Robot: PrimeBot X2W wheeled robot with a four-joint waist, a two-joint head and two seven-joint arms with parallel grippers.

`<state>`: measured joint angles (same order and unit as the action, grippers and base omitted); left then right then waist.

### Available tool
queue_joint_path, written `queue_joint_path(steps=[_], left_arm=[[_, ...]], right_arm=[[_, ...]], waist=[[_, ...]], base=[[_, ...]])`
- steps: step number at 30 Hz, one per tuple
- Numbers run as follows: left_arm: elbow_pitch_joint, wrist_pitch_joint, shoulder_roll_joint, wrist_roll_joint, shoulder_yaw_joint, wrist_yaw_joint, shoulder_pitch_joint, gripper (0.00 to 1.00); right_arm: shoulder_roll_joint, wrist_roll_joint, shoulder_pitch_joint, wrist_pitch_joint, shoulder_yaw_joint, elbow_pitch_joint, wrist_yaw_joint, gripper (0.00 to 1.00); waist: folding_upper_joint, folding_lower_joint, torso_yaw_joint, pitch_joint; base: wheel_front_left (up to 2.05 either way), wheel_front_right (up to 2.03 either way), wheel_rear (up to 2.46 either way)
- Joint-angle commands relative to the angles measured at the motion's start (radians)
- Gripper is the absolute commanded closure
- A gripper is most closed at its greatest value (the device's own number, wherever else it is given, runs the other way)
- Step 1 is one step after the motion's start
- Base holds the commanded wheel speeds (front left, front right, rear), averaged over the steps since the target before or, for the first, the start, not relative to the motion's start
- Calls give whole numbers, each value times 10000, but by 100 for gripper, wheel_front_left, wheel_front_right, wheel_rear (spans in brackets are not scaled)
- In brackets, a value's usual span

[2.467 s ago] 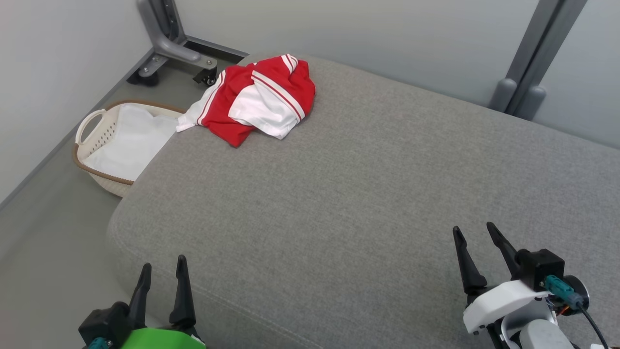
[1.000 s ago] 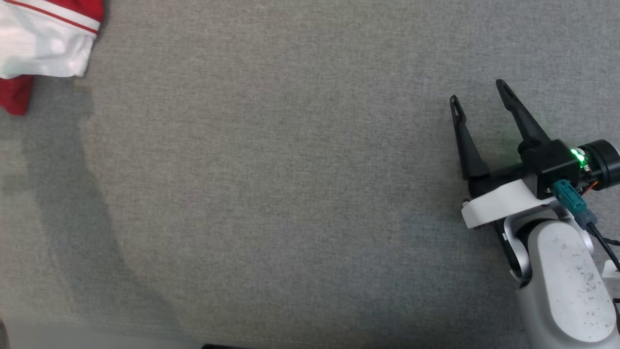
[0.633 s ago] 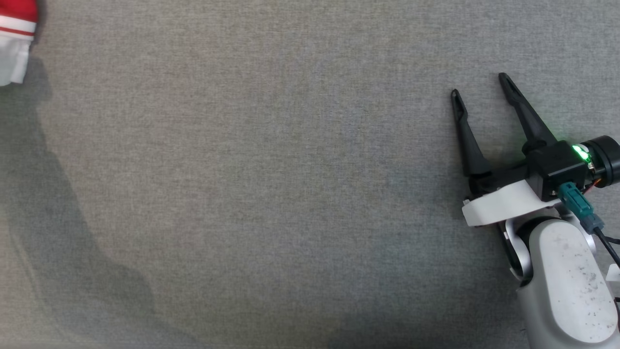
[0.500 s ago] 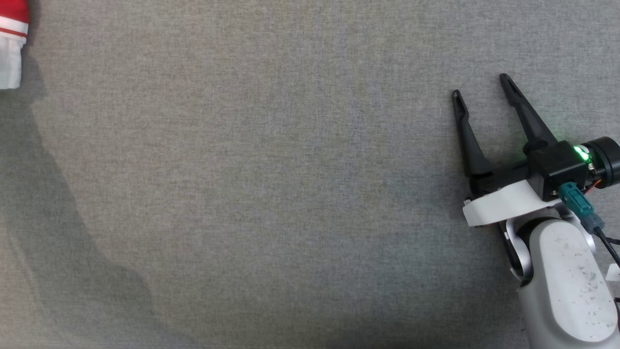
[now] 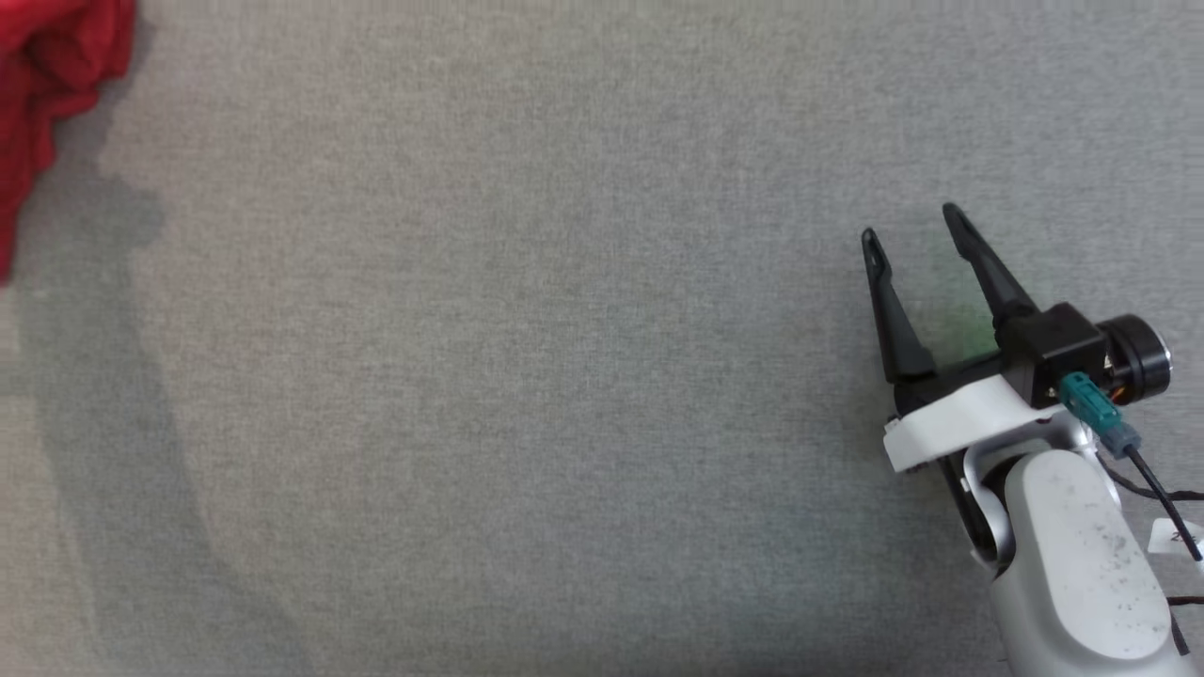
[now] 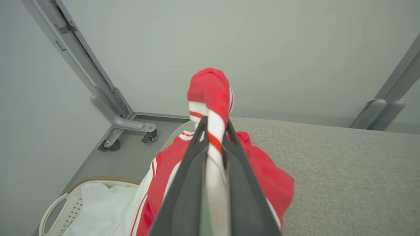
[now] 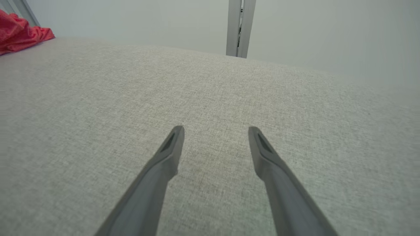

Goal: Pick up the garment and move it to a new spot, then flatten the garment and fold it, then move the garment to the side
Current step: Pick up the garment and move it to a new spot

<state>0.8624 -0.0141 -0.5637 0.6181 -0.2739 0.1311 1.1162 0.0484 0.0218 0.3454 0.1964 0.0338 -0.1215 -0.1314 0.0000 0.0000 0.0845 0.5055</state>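
Item 1. Garment (image 6: 210, 95), red with white panels and stripes. A striped fold is rising between the fingers in the left wrist view, and the rest is hanging and bunching below it over the 10 o'clock end of the grey upholstered surface (image 5: 527, 357). In the head view, a red bunch of it (image 5: 47, 56) is showing at the 10 o'clock corner. In the right wrist view it (image 7: 19, 36) is showing at 10 o'clock, well apart from that gripper.

Item 2. Left gripper (image 6: 215, 122). It is clamping the garment's white-and-red band, with both dark fingers pressing on the cloth.

Item 3. Right gripper (image 5: 910, 223). It is sitting at 4 o'clock in the head view, above bare upholstery, with its fingers pointing towards 12. The jaws are standing wide apart and holding nothing. In its own wrist view (image 7: 215, 128) the grey fabric is showing between the fingers.

Item 4. Basket (image 6: 55, 209), pale, with a handle. It is sitting on the floor at 7 o'clock in the left wrist view, just beside the surface's end, and is holding white cloth (image 6: 98, 203).

Item 5. Grey metal frame (image 6: 121, 123) with castors. It is standing at 10 o'clock in the left wrist view, against the wall (image 6: 262, 49).

Item 6. Grey upright post (image 7: 238, 28). It is standing at 12 o'clock in the right wrist view, beyond the surface.
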Motion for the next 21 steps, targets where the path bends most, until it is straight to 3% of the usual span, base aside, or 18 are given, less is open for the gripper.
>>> queue_joint_path(steps=[1, 5, 11, 16, 21], left_arm=[[-257, -13, -182, 23, -195, -5, 147, 100], [-1089, 133, -280, 31, -727, -5, 318, 100], [-2237, 438, 186, -151, -1360, -10, 345, 100], [-3137, 846, 1166, -180, -1888, -267, 434, 100], [-3900, 1177, 2368, -187, -2330, -802, 634, 100]], right_arm=[[41, -172, -167, 136, -8, -196, 15, 0], [39, -476, -395, 363, 20, -780, 14, 0], [39, -948, -746, 584, 99, -1439, 15, 0], [39, -1294, -1051, 670, -20, -1818, 15, 0], [41, -1516, -1188, 687, -219, -1897, 14, 0]], waist=[[0, 0, -308, -1045], [0, 0, -622, -1974], [0, 0, -1265, -3267], [0, 0, -1781, -4040], [0, 0, -2193, -4287]], base=[[0, 0, 0], [0, 0, 0], [0, 0, 0], [0, 0, 0], [0, 0, 0]])
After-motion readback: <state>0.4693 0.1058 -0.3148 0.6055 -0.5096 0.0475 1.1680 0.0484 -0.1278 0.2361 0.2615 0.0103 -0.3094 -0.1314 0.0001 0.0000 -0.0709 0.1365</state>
